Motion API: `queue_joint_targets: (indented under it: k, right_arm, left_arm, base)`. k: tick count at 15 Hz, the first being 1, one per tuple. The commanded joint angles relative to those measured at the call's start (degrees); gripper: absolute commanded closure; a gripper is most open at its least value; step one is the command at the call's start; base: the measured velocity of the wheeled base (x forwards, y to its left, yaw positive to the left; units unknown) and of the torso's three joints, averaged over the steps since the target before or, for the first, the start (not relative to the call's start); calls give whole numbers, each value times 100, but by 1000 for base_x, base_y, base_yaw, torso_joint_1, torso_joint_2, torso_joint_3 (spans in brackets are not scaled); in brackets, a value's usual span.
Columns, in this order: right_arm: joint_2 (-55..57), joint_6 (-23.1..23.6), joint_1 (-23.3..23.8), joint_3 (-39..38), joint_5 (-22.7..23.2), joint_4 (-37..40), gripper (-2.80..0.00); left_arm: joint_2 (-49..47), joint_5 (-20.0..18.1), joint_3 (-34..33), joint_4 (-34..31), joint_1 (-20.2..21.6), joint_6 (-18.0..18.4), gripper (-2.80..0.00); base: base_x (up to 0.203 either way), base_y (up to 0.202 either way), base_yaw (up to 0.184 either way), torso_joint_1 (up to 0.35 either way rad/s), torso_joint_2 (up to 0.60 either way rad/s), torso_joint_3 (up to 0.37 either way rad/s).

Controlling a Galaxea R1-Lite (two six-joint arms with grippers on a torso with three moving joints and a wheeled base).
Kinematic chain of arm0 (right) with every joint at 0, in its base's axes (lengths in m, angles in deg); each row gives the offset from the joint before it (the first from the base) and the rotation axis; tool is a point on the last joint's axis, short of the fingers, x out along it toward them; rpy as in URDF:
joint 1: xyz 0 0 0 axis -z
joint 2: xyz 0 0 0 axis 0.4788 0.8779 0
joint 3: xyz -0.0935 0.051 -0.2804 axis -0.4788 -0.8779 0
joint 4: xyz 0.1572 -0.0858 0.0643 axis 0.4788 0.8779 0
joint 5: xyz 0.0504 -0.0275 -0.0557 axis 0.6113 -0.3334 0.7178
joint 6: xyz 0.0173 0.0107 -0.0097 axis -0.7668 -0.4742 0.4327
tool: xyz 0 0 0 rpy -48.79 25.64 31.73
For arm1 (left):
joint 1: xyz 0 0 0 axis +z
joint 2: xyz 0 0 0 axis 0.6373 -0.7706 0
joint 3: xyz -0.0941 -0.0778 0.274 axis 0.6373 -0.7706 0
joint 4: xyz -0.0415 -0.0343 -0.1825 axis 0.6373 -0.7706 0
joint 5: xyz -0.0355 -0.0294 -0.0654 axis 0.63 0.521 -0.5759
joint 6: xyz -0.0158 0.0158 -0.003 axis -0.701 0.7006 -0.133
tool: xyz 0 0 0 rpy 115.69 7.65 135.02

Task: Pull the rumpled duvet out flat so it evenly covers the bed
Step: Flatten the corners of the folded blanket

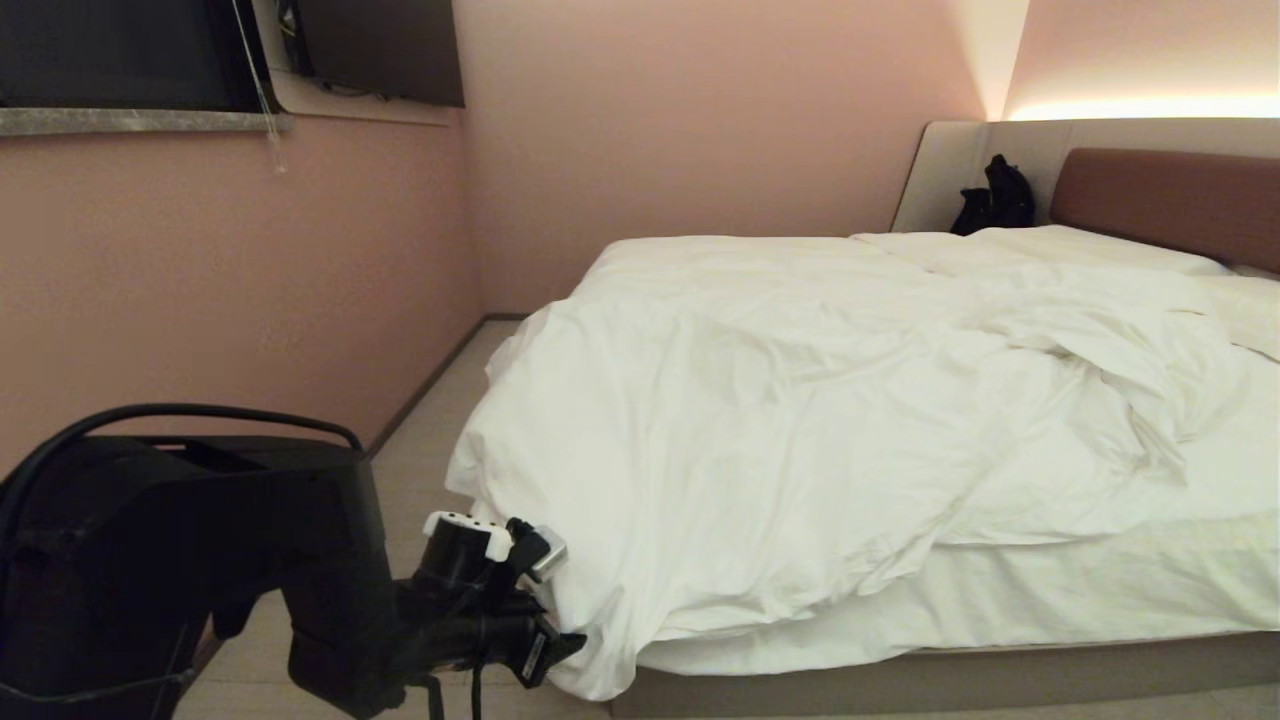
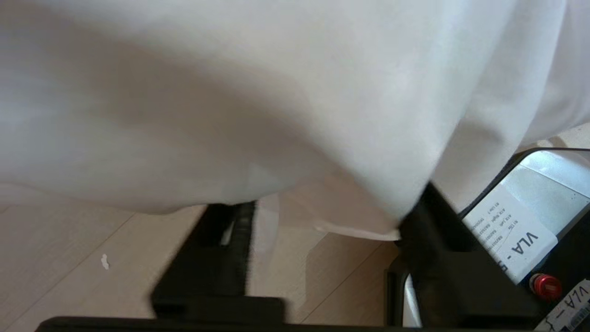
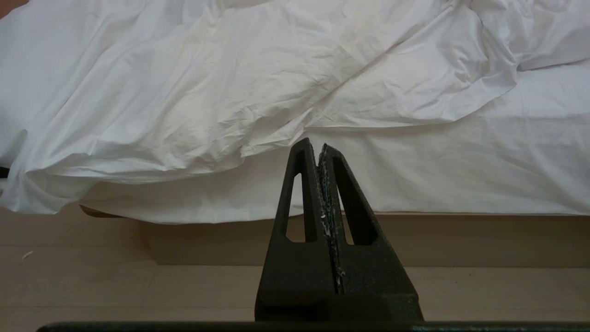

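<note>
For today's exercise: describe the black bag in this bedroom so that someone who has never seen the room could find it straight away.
Start at the bed and follow it to its far end, where the reddish-brown headboard sits on a pale panel. The black bag stands against that panel beside the headboard. It is the only dark thing among white bedding.

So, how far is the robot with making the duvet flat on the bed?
Done: little; the duvet is bunched and creased, hanging over the near left corner. In hand: the left hand sits at that hanging corner, fingers apart around the fabric edge. The right hand is shut, holding nothing. Left: pulling it flat over the bare sheet along the near side.
</note>
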Motion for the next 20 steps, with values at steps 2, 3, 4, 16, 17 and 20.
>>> queue_joint_targets:
  k: [2,3,4,16,17,20]
  right_arm:
    - [4,11,-2,-2,-2,4,0]
    - [4,2,-2,-2,6,-5,0]
    - [4,2,-2,-2,6,-5,0]
    - [4,2,-2,6,-2,4,0]
    - [4,2,-2,-2,6,-4,0]
    - [4,8,-2,3,6,1,0]
  left_arm:
    - [-50,-12,9,32,-13,12,0]
    - [-59,-12,9,41,-13,12,0]
    - [-51,-12,9,41,-13,12,0]
    - [692,-12,-641,41,2,-90,0]
    - [924,-9,-835,41,49,-154,0]
    - [1643,63,-1354,41,341,-351,0]
  base:
    - [0,0,0,0,0,0]
    - [0,0,0,0,0,0]
    - [0,0,0,0,0,0]
    - [0,0,0,0,0,0]
    - [0,0,0,0,0,0]
    - [0,0,0,0,0,0]
